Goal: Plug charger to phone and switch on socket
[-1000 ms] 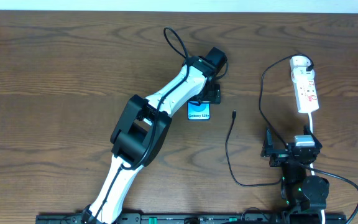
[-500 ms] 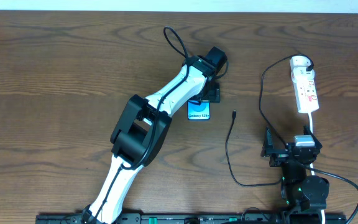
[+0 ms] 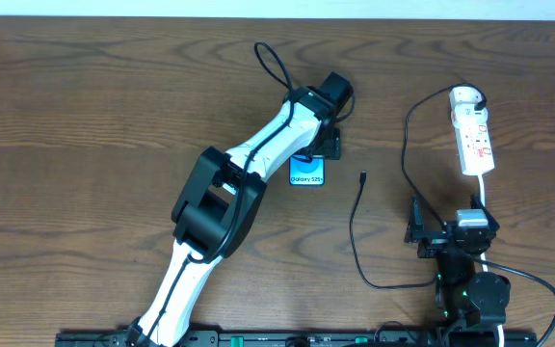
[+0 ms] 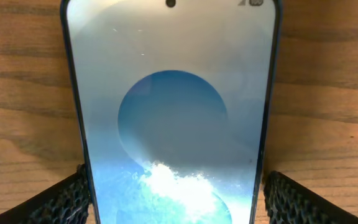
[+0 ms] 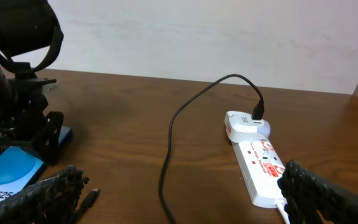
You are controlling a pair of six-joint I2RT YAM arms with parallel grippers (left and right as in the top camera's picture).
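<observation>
- Straddling the phone [image 4: 173, 106], the left gripper [image 4: 174, 193] sets one textured pad [image 4: 67, 199] at each long edge, right against the frame. I cannot tell whether the pads pinch the phone or only flank it.
- The phone lies flat and screen up, with its long axis running away from the robot's base. The left gripper covers the far half, and the end with the dark lettering, nearer the base, is uncovered.
- To the right of the phone, near but apart, the charger [image 3: 353, 226] ends in its small plug [image 3: 362, 176]. The plug points roughly parallel to the phone's long axis, not at either short end.
- Further right of the phone and nearer the base, the right gripper [image 5: 182, 190] is spread wide with nothing between its fingers. It is the arm not at the phone, so picking the plug up and turning it toward a short end looks like its job.
- Furthest right of the phone lies the socket [image 3: 474, 140], also lengthwise, with the charger's other end going in at its far head. Its switch is too small to read.
</observation>
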